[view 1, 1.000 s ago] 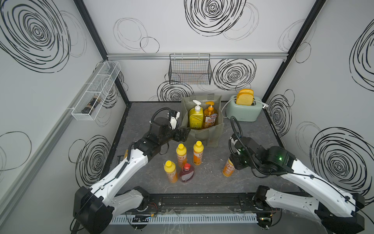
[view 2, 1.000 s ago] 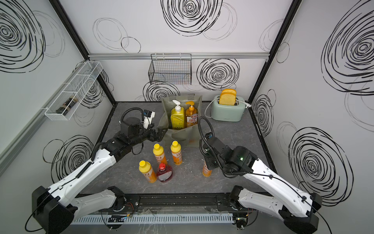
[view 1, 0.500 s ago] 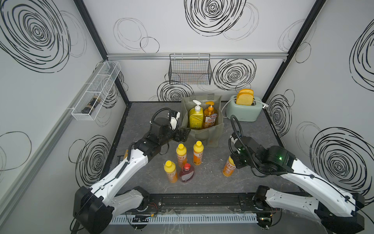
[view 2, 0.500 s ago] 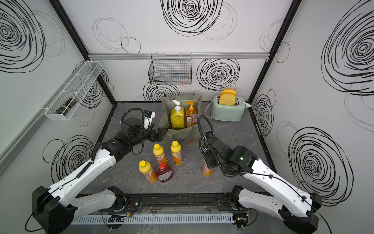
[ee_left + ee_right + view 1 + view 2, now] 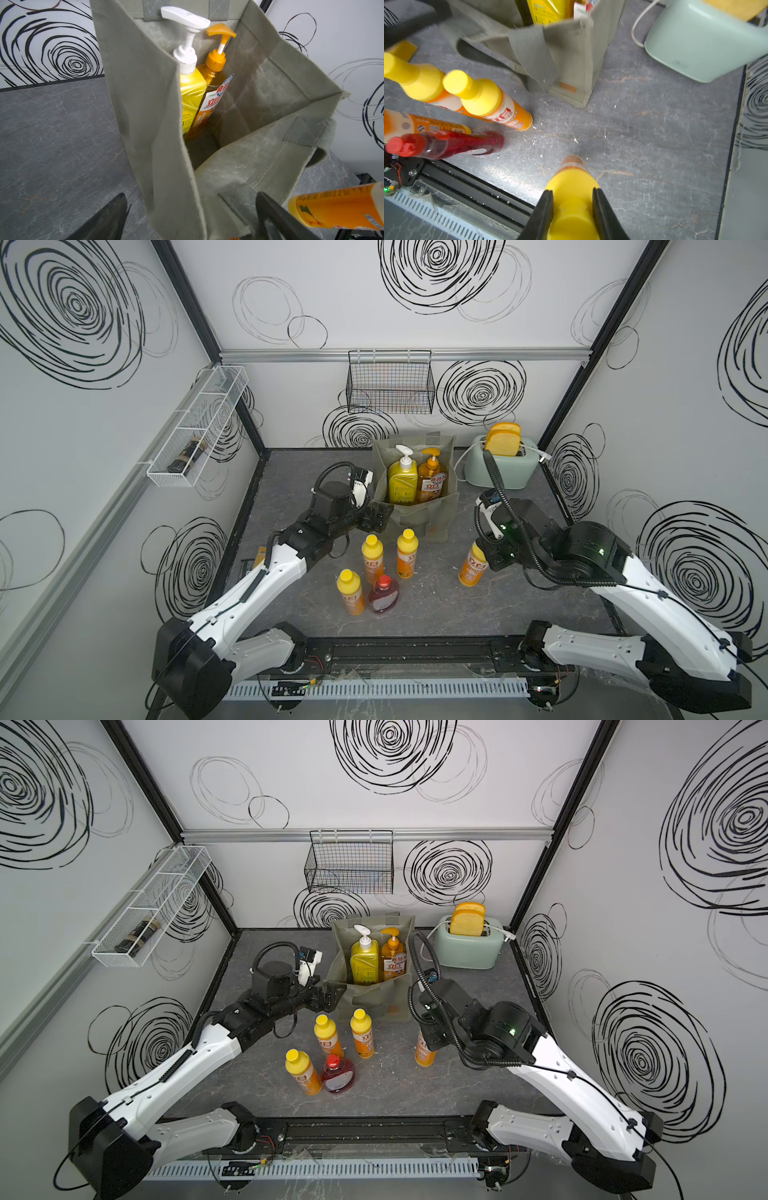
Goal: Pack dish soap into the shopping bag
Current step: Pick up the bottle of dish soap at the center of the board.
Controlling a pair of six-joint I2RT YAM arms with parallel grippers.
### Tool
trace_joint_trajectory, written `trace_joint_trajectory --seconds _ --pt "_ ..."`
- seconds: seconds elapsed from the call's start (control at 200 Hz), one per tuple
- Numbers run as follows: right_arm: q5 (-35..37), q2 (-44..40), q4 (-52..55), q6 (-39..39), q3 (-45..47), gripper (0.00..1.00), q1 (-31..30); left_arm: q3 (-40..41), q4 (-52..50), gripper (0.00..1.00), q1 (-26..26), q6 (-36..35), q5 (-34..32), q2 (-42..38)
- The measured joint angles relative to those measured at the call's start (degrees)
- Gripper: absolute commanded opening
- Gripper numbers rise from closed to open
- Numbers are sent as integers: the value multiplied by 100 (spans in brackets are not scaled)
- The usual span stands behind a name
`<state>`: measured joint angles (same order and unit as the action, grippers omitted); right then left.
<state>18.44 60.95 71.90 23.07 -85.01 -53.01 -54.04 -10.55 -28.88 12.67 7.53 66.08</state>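
**Lab cell staged as kitchen**

White panel walls (image 5: 415,335) with black swirls, black metal frame posts (image 5: 594,344) and a white slotted cable duct (image 5: 374,689) mark a lab enclosure. Beyond the right gripper (image 5: 572,192) stands a mint-green toaster (image 5: 496,472); past the left gripper (image 5: 379,517) hangs a black wire basket (image 5: 390,385).

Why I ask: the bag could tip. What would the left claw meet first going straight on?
The bag: its near corner stands straight ahead of the open left claw; how close is unclear.

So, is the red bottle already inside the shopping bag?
No, the red bottle stands on the table, outside the shopping bag.
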Motion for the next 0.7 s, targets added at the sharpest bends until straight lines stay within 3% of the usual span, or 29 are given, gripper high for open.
trace_joint_trajectory --seconds 0.445,0.7 --pt "-284 1279 730 -868 -3119 8 197 0 -2 97 -33 0 -4 127" --pt "-763 1558 483 -1193 -3620 7 162 0 -2 97 -33 0 -4 184"
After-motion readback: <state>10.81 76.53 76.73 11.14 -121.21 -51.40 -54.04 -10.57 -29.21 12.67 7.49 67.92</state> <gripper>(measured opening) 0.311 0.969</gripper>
